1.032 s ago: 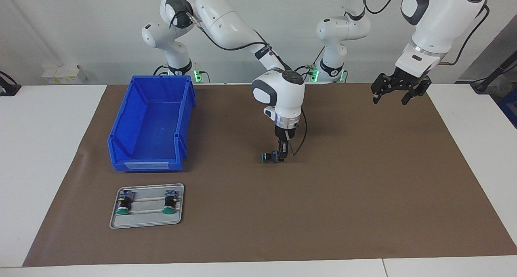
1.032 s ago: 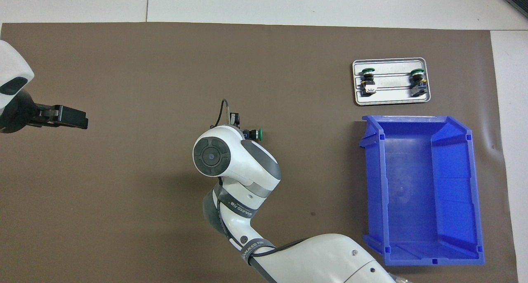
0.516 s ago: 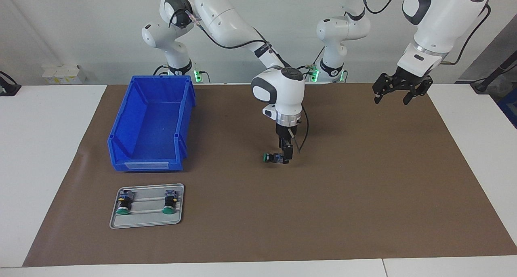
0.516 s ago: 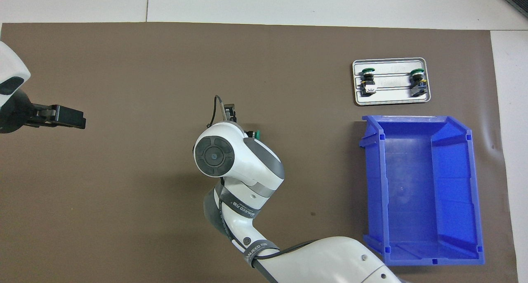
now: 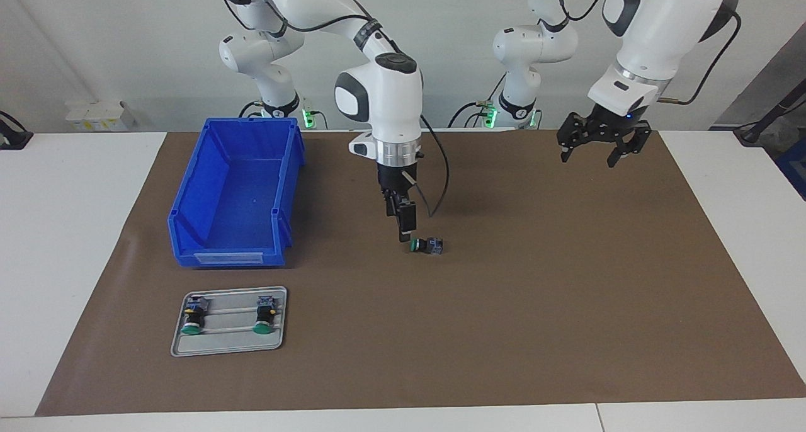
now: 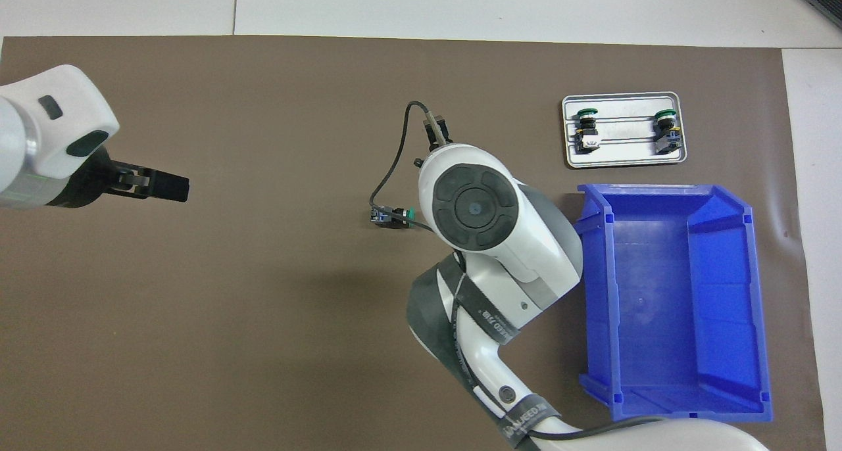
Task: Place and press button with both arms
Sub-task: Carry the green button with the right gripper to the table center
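Note:
A button (image 5: 427, 245) with a green cap lies on its side on the brown mat near the middle, its cap toward the right arm's end; it also shows in the overhead view (image 6: 393, 215). My right gripper (image 5: 403, 227) hangs well above the mat, open and apart from the button. In the overhead view the right wrist hides most of the gripper. My left gripper (image 5: 595, 145) is open and empty, up in the air over the mat toward the left arm's end; it also shows in the overhead view (image 6: 172, 187).
A grey tray (image 5: 176, 350) holds two more green-capped buttons (image 5: 191, 319) (image 5: 264, 316) at the right arm's end, farther from the robots. An empty blue bin (image 5: 230, 255) stands nearer to the robots than the tray.
My right gripper let go of the button, rose and drew back toward the right arm's end. The button stays lying on the mat. My left gripper moved a little toward the middle.

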`<state>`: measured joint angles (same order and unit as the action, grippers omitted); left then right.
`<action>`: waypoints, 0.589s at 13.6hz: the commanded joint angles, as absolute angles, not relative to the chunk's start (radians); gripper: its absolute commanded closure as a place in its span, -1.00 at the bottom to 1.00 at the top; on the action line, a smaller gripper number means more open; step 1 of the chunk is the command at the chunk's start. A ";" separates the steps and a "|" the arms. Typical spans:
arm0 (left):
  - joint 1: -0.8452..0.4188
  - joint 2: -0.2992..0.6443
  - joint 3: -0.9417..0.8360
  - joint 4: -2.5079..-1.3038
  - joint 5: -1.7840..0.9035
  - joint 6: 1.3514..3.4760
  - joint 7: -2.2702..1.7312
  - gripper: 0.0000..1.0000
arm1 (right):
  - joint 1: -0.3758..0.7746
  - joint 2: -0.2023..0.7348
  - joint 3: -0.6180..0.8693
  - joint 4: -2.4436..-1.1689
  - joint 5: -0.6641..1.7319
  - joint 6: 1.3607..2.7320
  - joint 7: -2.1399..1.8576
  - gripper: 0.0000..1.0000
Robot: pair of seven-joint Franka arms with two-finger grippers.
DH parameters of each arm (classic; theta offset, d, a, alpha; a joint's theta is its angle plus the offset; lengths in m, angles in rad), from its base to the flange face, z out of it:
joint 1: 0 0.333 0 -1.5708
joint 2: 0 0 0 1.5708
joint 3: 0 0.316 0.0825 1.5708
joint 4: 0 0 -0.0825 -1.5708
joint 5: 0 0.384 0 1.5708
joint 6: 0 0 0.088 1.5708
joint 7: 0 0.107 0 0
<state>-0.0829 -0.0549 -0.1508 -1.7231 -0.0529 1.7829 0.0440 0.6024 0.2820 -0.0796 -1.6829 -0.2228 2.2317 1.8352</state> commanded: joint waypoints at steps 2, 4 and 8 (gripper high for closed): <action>-0.234 0.000 -0.138 -1.761 -0.066 1.966 0.055 -1.00 | 0.474 0.195 -0.067 -1.741 -0.117 2.159 1.350 -1.00; -0.308 0.085 -0.138 -1.753 -0.066 2.099 0.072 -1.00 | 0.385 0.140 -0.067 -1.740 -0.056 2.079 1.060 -1.00; -0.379 0.163 -0.140 -1.752 -0.066 2.227 0.291 -1.00 | 0.211 0.045 -0.067 -1.735 -0.020 1.915 0.550 -1.00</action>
<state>-0.3536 0.1516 -0.1569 -1.7599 -0.0562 2.1929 0.1874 0.2772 0.1037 -0.0831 -1.7036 -0.0457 1.9591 0.7472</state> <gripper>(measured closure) 0.000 0.000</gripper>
